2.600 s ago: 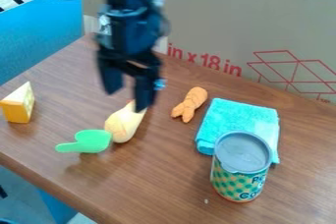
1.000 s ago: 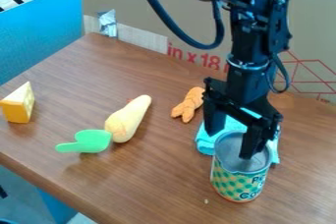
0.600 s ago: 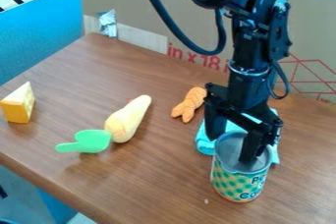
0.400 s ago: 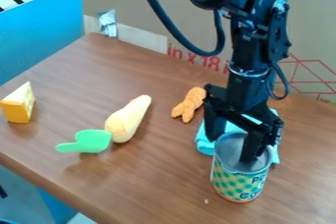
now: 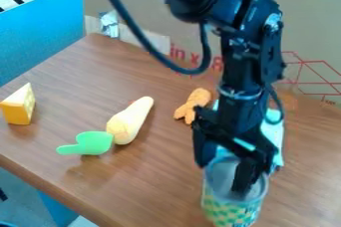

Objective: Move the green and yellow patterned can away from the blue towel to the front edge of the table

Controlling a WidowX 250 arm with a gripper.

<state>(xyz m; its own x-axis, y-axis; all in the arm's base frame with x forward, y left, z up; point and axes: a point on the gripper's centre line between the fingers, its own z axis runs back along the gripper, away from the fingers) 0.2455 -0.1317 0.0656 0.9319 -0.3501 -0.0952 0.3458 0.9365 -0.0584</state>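
Around me, tabletop [image 5: 160,186]: stretched to its edges.
Can [image 5: 230,212]: lay at one fingertip.
Gripper [image 5: 222,178]: my fingers stood spread.

You have bright, fairly even light over the worktop [image 5: 160,181], though you cannot tell its exact source. Soft, faint-edged shadows lie under the green scoop [image 5: 95,143] at eight o'clock and along the right side of the pale yellow toy [image 5: 132,120] beside it. At eleven o'clock, you'll catch bright glints on the crumpled foil [image 5: 110,24]; at one o'clock, small highlights pick out the dark arm [image 5: 250,66]. Down at five o'clock, the can [image 5: 230,211] looks smeared, its checked pattern softened by blur.
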